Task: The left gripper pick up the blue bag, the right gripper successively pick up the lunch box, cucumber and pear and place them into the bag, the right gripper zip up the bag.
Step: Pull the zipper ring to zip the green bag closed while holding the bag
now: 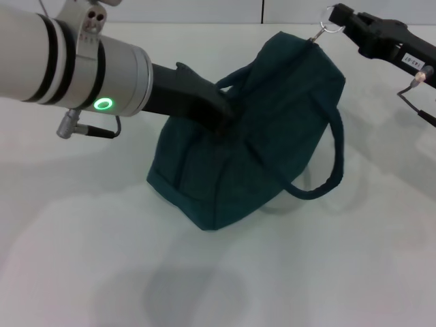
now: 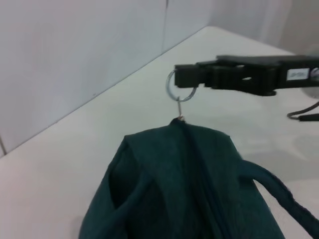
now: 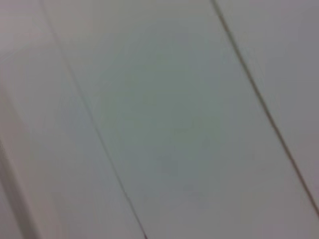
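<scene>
The blue bag (image 1: 252, 129) sits on the white table, dark teal, its zip closed along the top in the left wrist view (image 2: 199, 179). My left gripper (image 1: 221, 112) is shut on the bag's near handle and holds it up. My right gripper (image 1: 338, 19) is at the bag's far top corner, shut on the metal zip ring (image 1: 327, 27); the ring also shows in the left wrist view (image 2: 180, 89) with the right gripper (image 2: 187, 77) clamped on it. The lunch box, cucumber and pear are out of view.
The bag's second handle (image 1: 327, 170) hangs loose over its right side. The white table (image 1: 82, 225) spreads around the bag. A wall stands behind the table (image 2: 75, 50). The right wrist view shows only blurred pale panels.
</scene>
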Motion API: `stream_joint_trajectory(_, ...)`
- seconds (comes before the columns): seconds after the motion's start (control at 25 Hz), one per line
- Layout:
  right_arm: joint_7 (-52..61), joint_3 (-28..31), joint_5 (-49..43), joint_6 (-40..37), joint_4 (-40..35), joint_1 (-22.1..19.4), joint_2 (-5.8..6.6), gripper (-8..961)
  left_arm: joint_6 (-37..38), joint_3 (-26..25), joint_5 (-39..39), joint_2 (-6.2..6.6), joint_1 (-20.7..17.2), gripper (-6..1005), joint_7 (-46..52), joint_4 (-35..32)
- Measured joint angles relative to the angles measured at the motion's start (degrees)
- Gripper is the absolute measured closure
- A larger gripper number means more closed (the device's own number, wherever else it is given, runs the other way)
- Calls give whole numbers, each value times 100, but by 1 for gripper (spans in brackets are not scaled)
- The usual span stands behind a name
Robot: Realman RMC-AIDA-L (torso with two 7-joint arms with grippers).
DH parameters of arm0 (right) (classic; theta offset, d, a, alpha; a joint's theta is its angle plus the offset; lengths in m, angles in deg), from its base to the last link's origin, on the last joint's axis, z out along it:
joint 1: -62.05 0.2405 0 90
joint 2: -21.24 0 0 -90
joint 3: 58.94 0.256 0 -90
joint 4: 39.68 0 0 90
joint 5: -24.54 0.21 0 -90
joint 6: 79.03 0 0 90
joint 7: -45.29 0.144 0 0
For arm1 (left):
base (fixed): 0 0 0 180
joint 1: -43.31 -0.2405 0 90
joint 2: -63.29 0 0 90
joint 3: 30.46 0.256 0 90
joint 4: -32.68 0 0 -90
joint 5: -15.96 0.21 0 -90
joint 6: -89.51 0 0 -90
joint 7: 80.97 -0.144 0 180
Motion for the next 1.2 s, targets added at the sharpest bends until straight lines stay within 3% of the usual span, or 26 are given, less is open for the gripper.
stream_joint_trajectory(0.36,732,526,35,42,439,24,4,922,-108,-135,-378,3,-47,952,-302,-2)
stream_joint_trajectory(0.64,895,532,103,114,617,11,7,922,-149,-291,-1100,1,-119,951,-795,-3)
stream_joint_trajectory(1.2,1055,517,135,389,901,36,-37,921,-273,-298,-1475,-4,-168,952,-1122,-5)
